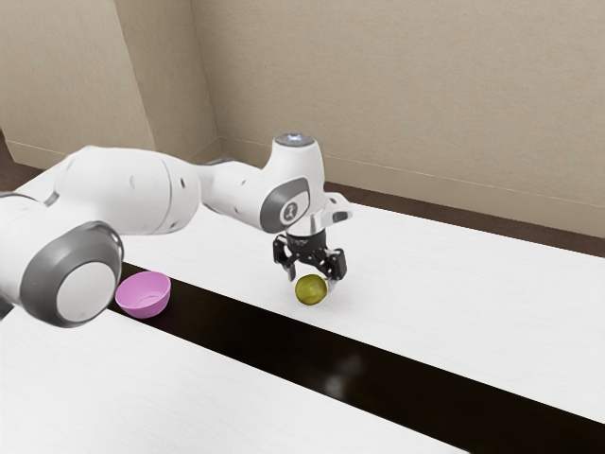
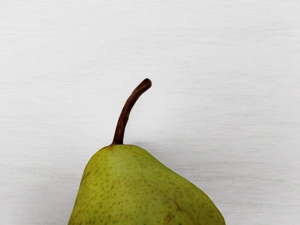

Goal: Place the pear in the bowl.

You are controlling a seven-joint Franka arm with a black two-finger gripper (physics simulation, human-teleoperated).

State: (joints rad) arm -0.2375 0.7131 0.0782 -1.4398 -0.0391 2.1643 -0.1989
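Note:
In the exterior view my gripper (image 1: 311, 280) points down at the white table, its two fingers standing apart at either side of the pear's upper part. The yellow-green pear (image 1: 311, 291) is low between them, partly in front of the fingertips; a gap shows by one finger. Under my hand in the wrist view lies the speckled green pear (image 2: 145, 187), its brown curved stem (image 2: 123, 117) clear of its body. The pink bowl (image 1: 144, 295) stands upright toward the exterior view's left, well apart from the gripper.
A long black strip (image 1: 274, 342) crosses the white table (image 1: 444, 293), passing between its two white parts. The bowl stands at this strip. Behind the table rises a beige wall (image 1: 406, 95). The arm reaches in above the table from the exterior view's left.

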